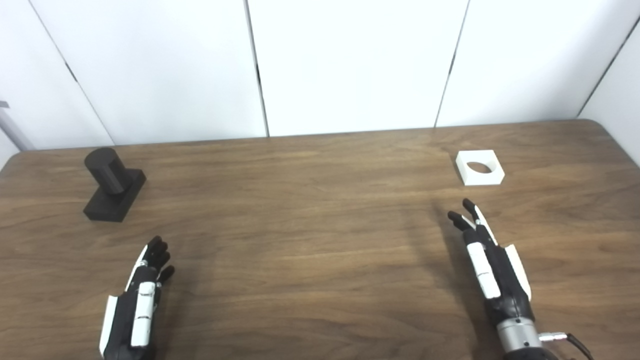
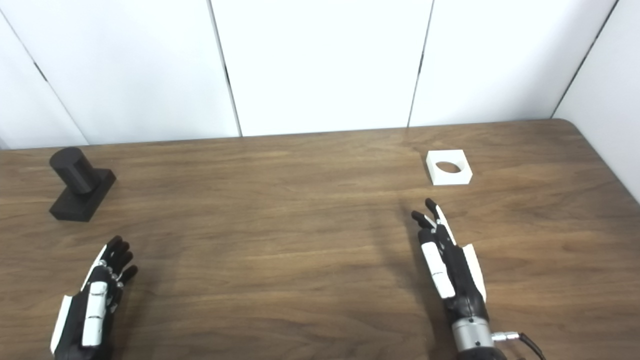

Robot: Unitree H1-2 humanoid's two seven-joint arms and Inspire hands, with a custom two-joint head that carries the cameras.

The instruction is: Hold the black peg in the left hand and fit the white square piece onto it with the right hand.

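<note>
A black peg (image 1: 112,182), a round post on a rectangular base, stands on the wooden table at the far left. A white square piece (image 1: 479,167) with a round hole lies flat at the far right. My left hand (image 1: 140,300) hovers near the front left, well short of the peg, open with fingers slightly curled and holding nothing. My right hand (image 1: 487,260) reaches forward on the right, edge-on, fingers stretched out and open. Its fingertips stop a short way in front of the white piece, not touching it.
The wooden table (image 1: 310,225) spans the whole view, with its back edge against white wall panels (image 1: 350,65). A white wall closes in at the far right corner. A cable trails from my right wrist (image 1: 520,337).
</note>
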